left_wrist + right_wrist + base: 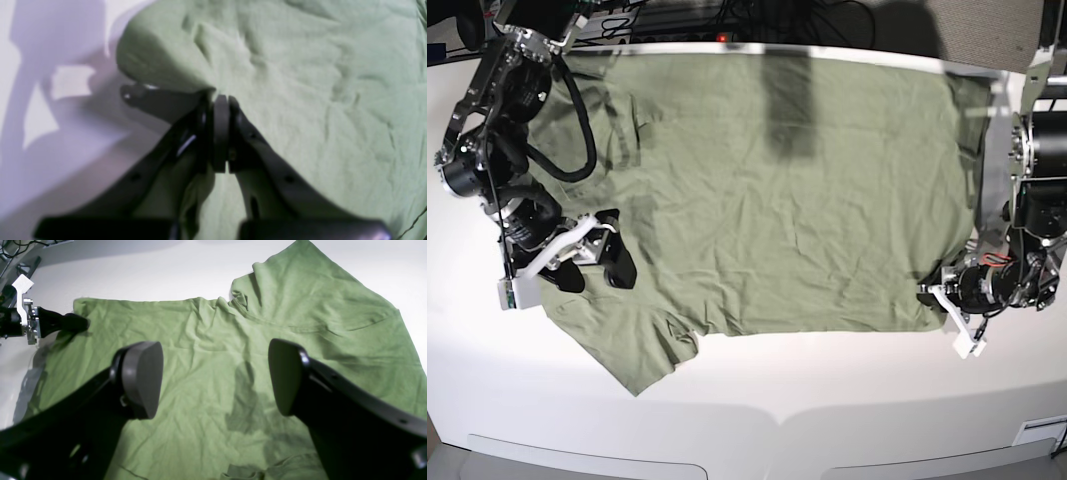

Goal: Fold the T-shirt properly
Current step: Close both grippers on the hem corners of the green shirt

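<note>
My left gripper (220,110) is clamped on the T-shirt's (767,190) hem corner, shirt spread flat on the table (747,400); right gripper (213,380) hangs wide, empty. I'd lift slowly, keeping cloth taut.

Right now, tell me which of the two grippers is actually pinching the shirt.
The left gripper: its jaws are shut on the hem corner of the T-shirt, at the base view's right. The right gripper hangs open above the cloth near the sleeve, gripping nothing.

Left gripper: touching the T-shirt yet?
Touching. The left wrist view shows the left gripper shut on the hem corner of the T-shirt, cloth bunched between its closed jaws. The base view agrees.
</note>
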Controlling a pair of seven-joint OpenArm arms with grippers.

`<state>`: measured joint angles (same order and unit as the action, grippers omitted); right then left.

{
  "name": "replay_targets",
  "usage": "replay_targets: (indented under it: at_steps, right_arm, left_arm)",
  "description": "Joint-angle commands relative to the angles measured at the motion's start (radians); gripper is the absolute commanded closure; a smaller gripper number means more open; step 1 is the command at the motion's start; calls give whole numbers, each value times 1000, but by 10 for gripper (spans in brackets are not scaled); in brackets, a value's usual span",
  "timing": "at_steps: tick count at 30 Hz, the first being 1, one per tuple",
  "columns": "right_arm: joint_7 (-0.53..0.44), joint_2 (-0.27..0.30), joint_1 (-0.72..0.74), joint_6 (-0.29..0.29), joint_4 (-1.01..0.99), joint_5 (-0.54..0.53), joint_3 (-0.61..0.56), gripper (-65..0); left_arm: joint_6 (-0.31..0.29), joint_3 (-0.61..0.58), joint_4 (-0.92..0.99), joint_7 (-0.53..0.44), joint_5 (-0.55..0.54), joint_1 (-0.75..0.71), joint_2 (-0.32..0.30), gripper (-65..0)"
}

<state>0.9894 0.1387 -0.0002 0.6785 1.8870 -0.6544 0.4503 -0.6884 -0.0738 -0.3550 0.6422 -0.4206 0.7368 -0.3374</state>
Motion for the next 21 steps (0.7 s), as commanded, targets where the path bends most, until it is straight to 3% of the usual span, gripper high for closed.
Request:
replay_targets:
  at_steps: [1, 8, 13, 17, 21]
  right_arm:
    - [-24, 8, 16, 6, 18, -19, 1, -480]
    - [-53, 8, 17, 6, 18, -18, 2, -480]
    - [-130, 10, 58, -10, 17, 189, 2, -480]
    - [-156, 27, 121, -22, -24, 207, -3, -480]
    - [-160, 72, 213, -22, -189, 264, -22, -480]
  left_arm:
    - [-10, 1, -23, -15, -18, 33, -12, 0]
    - [-10, 1, -46, -11, -18, 33, -12, 0]
    - [-10, 1, -46, -10, -18, 33, -12, 0]
    - [-10, 1, -46, -10, -19, 33, -12, 0]
    - [-10, 1, -46, 13, -18, 33, -13, 0]
